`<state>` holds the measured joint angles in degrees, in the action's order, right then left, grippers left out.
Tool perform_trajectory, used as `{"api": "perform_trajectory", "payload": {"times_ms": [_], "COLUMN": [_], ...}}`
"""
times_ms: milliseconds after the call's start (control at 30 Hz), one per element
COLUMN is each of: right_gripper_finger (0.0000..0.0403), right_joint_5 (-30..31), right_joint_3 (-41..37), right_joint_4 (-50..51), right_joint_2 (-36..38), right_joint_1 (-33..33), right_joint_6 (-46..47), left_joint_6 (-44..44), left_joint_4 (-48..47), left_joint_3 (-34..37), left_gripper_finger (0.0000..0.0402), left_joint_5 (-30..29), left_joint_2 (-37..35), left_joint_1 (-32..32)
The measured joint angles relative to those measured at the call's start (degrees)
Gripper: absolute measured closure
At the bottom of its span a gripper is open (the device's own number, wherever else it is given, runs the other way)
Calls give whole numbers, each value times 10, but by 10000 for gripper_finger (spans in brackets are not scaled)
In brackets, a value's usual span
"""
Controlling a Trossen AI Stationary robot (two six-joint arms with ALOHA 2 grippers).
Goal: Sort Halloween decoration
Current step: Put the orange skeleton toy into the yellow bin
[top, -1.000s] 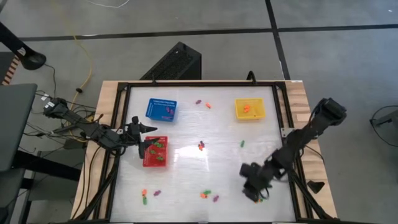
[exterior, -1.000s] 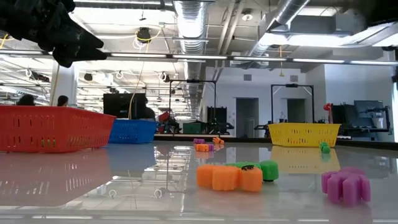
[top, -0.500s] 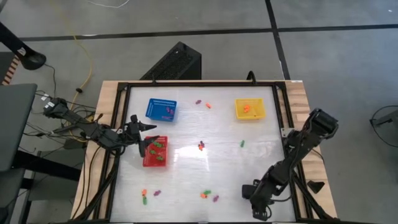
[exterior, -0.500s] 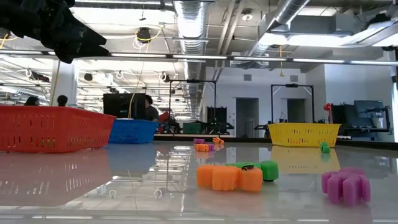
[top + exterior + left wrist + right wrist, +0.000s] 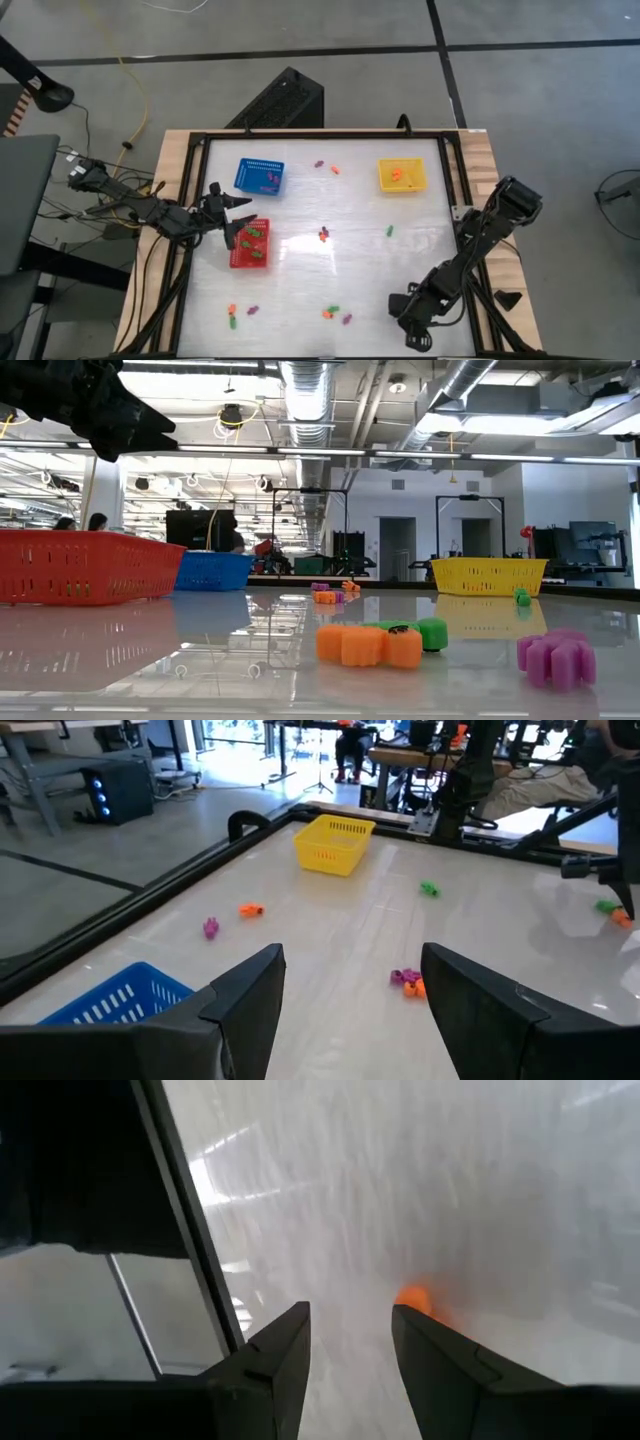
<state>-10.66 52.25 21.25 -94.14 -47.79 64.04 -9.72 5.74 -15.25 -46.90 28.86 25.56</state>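
Observation:
The Halloween decoration is small orange, green and purple trinkets scattered over the white table, such as a cluster (image 5: 323, 235) at the middle and an orange, green and purple group (image 5: 365, 645) near the front edge. My right gripper (image 5: 413, 325) stands open at the table's near right corner, pointing steeply down. An orange trinket (image 5: 415, 1298) lies just past one of its fingertips, and nothing is between the fingers (image 5: 350, 1315). My left gripper (image 5: 240, 212) hangs open and level above the far end of the red basket (image 5: 250, 243), holding nothing (image 5: 350, 955).
A blue basket (image 5: 260, 176) stands at the far left and a yellow basket (image 5: 402, 175) at the far right, both holding trinkets. The table's black frame rail (image 5: 185, 1230) runs close beside my right gripper. Loose trinkets lie near the front edge (image 5: 232, 315) and between the far baskets (image 5: 320, 163).
My right gripper has moved toward the table's near edge and sunk lower, tipping more steeply down. Its fingers now stand over the spot by the near right corner where a trinket lay.

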Motion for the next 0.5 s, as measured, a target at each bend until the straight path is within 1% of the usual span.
{"api": "perform_trajectory", "payload": {"times_ms": [100, 300, 400, 500], "right_gripper_finger": [227, 227, 227, 227], "right_joint_5": [0, 4, 5, 21], "right_joint_3": [0, 0, 0, 0], "right_joint_4": [6, 36, 49, 53], "right_joint_2": [7, 20, 20, 12], "right_joint_1": [4, 11, 6, -3], "right_joint_6": [-16, -17, -17, -15], "left_joint_6": [0, -1, -1, -1], "left_joint_4": [-1, -2, -2, -2], "left_joint_3": [0, 0, 0, 0], "left_gripper_finger": [175, 175, 175, 175], "left_joint_5": [0, 1, 1, 1], "left_joint_2": [0, 0, 0, 0], "left_joint_1": [-1, -1, -1, -1]}}
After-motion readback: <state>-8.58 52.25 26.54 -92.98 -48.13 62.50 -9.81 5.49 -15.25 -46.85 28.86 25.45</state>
